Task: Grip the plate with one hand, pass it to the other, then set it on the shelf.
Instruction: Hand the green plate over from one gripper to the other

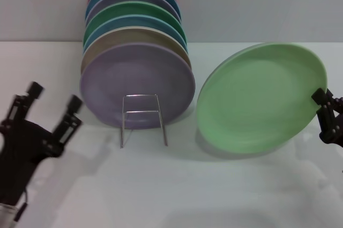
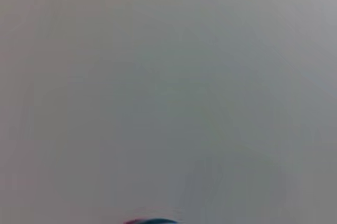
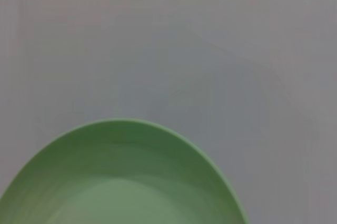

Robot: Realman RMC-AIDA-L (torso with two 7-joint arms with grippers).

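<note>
The light green plate (image 1: 261,97) stands tilted on edge at the right of the table, its face toward me. My right gripper (image 1: 324,107) is at the plate's right rim, shut on it. In the right wrist view the plate (image 3: 126,182) shows as a green arc against the wall. The wire shelf (image 1: 142,111) stands left of centre. Its front loop is bare, in front of a lilac plate (image 1: 137,84). My left gripper (image 1: 53,98) hovers at the lower left, open and holding nothing, well to the left of the shelf.
Behind the lilac plate, several more plates (image 1: 134,19) stand in a row on the shelf: tan, blue, dark green, purple, blue and red. The white table (image 1: 177,185) ends at a grey wall. A sliver of plate rims (image 2: 150,221) shows in the left wrist view.
</note>
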